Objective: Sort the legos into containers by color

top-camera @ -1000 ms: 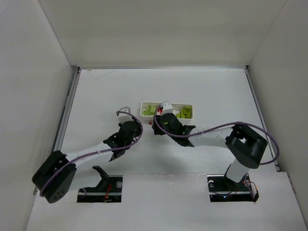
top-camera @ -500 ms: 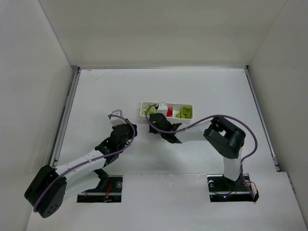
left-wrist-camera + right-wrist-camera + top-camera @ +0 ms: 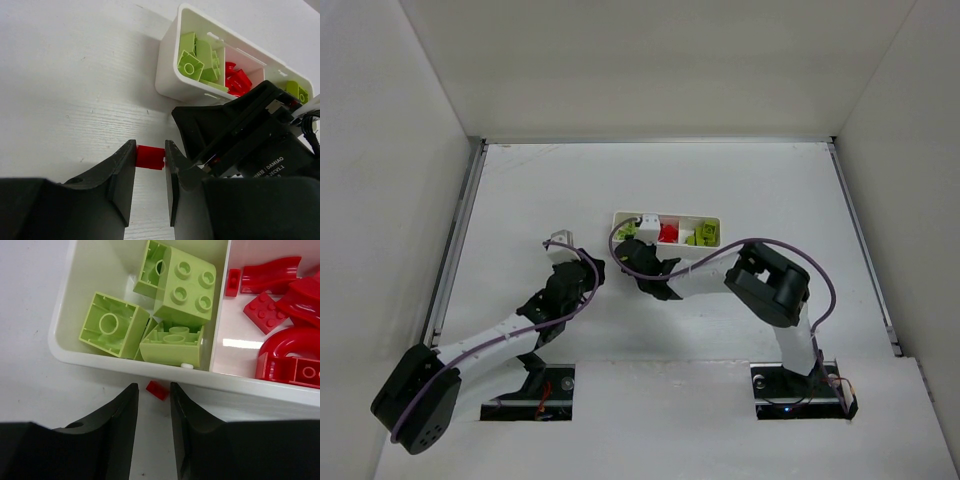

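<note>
Lego (image 3: 157, 390) lies loose between right end effector's (image 3: 152, 388) narrowly parted tips, beside tray (image 3: 110, 364).

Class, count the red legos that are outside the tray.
2. One red lego is gripped between the left gripper's fingers; a smaller one lies on the table beside the tray's wall, between the right gripper's open fingers. Others may be hidden.
</note>
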You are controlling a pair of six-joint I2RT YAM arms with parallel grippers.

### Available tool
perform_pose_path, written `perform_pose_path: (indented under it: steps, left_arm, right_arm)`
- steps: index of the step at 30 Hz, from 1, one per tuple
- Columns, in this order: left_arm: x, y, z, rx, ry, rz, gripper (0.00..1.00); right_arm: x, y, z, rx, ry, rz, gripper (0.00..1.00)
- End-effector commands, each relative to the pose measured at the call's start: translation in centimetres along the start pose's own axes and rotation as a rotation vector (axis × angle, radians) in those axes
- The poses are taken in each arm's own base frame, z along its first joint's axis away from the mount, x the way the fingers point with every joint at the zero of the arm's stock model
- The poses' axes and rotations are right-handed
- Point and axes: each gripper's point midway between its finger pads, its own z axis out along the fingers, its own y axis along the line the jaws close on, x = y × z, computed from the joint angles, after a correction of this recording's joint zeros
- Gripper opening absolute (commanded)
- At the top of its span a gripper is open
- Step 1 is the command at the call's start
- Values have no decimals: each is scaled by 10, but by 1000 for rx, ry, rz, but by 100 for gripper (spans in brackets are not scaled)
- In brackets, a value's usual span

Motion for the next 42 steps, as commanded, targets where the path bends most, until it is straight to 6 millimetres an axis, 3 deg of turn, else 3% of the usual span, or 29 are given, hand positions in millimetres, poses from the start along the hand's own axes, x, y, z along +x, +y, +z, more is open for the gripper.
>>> perform_pose_path:
  steps: [1, 11, 23, 27, 35, 39, 42]
  left_arm:
    - [-4, -4, 1, 32, -28, -31, 19]
    - [-5, -1, 2, 26, -29, -34, 19]
    - [-5, 0, 4, 18, -29, -34, 19]
    - [-7, 1, 2, 16, -38, -37, 19]
    - [-10, 6, 1, 9, -47, -45, 19]
    - [-8, 6, 2, 7, -43, -43, 19]
    - [-8, 7, 2, 7, -43, -43, 19]
  right_arm:
    - [14, 0, 2, 26, 13, -23, 36]
    - [21, 7, 0, 10, 29, -47, 24]
    - [-1, 14, -49, -57, -18, -11, 25]
    - [6, 14, -36, -68, 25, -46, 32]
    - [8, 14, -6, -45, 38, -48, 35]
    - [8, 15, 7, -36, 39, -63, 32]
    - [12, 15, 11, -31, 45, -67, 22]
